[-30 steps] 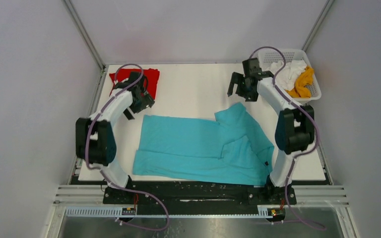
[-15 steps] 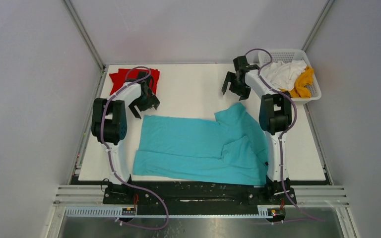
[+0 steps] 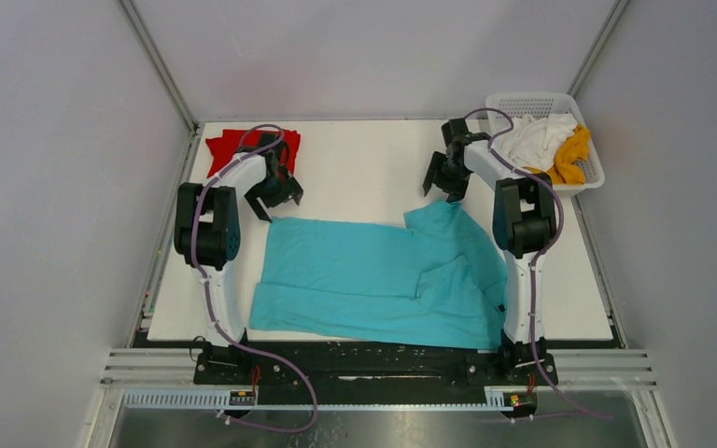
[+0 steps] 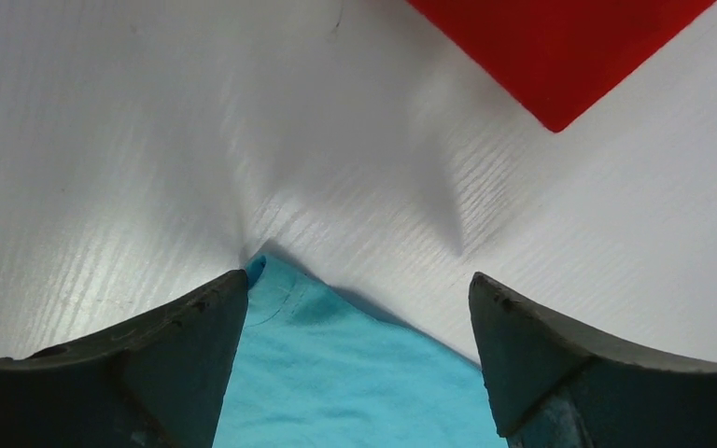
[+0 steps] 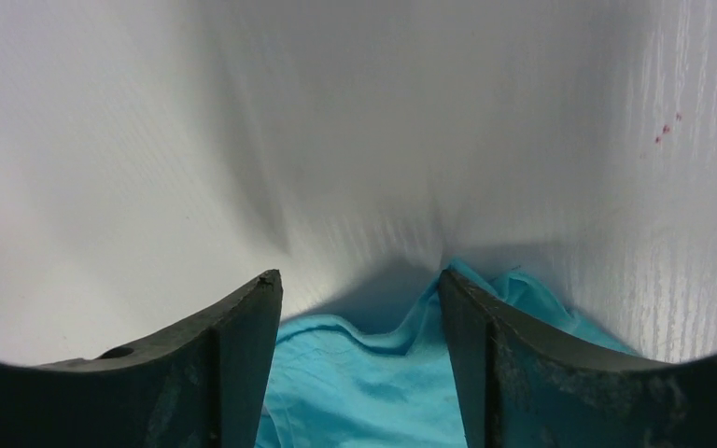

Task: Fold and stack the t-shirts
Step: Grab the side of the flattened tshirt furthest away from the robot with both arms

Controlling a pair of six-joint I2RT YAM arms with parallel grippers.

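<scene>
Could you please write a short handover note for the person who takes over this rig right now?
Left gripper: open, empty, over the far-left corner of the turquoise shirt.
Right gripper: open, empty, over its far-right corner.
Red shirt: folded, at the far-left corner of the table.
White shirt and yellow shirt: crumpled in the basket.
Left to do: fold turquoise, stack it on red, then both basket shirts.

Both arms over the far edge of the turquoise t-shirt, as I see it from above.

My left gripper hangs at its far left corner, just beside the red t-shirt. My right gripper hangs by the far right sleeve. Both look spread. The turquoise t-shirt lies partly folded on the white table. A white t-shirt and a mustard-yellow t-shirt sit in the basket.
</scene>
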